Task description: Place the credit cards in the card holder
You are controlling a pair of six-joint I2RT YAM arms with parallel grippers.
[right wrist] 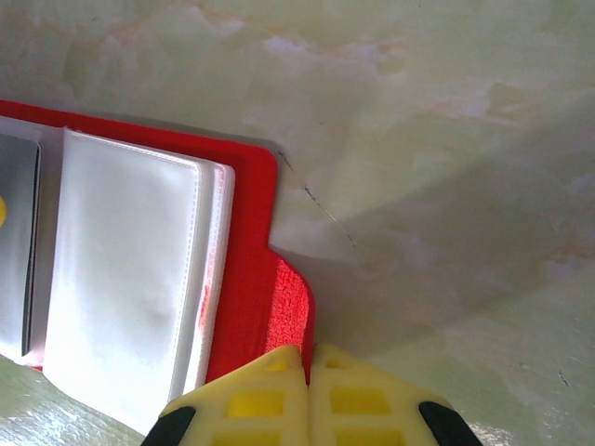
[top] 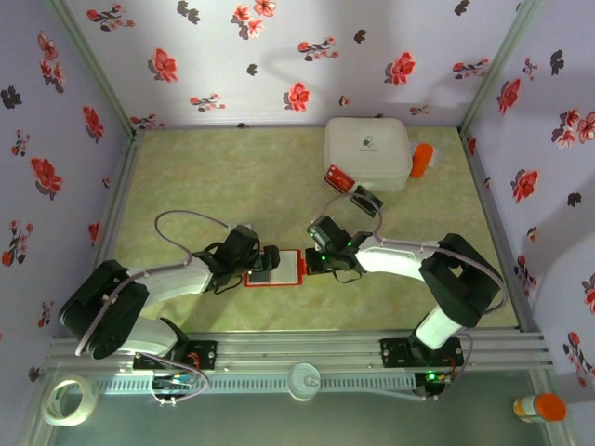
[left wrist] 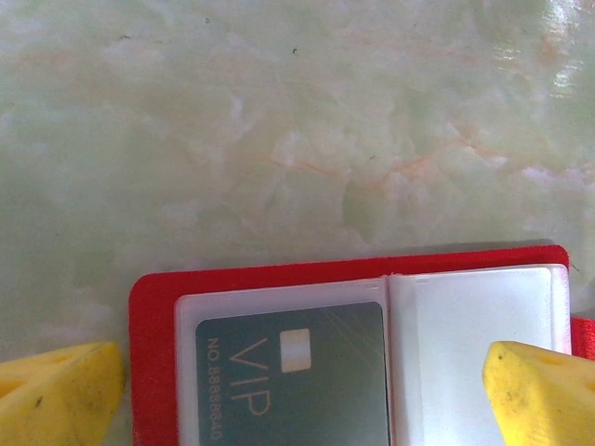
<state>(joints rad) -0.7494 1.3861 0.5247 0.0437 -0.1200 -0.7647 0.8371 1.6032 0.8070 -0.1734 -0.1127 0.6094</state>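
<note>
At the far right corner of the bench [top: 232, 177] stands a white square box [top: 367, 153] with an orange object [top: 422, 160] touching its right side. Just in front of the box lie a red credit card [top: 338, 178] and a dark credit card [top: 366, 201], close together and close to the right arm. Nothing lies between these cards and the card holder [top: 277, 268], which rests open and flat near the front middle of the bench, between the left end effector [top: 262, 263] and the right end effector [top: 310, 261].

The left wrist view shows the holder's red border around pale, translucent pockets. A grey credit card [left wrist: 297, 372] marked "VIP" sits inside the left pocket; the right pocket looks blank. The yellow fingertips [left wrist: 60, 395] stand wide apart, one left of the holder and the other over its right pocket, gripping nothing.

In the right wrist view the fingers are pressed together, their tips meeting the red tab [right wrist: 290, 307] at the holder's edge. The tab is pinched.
</note>
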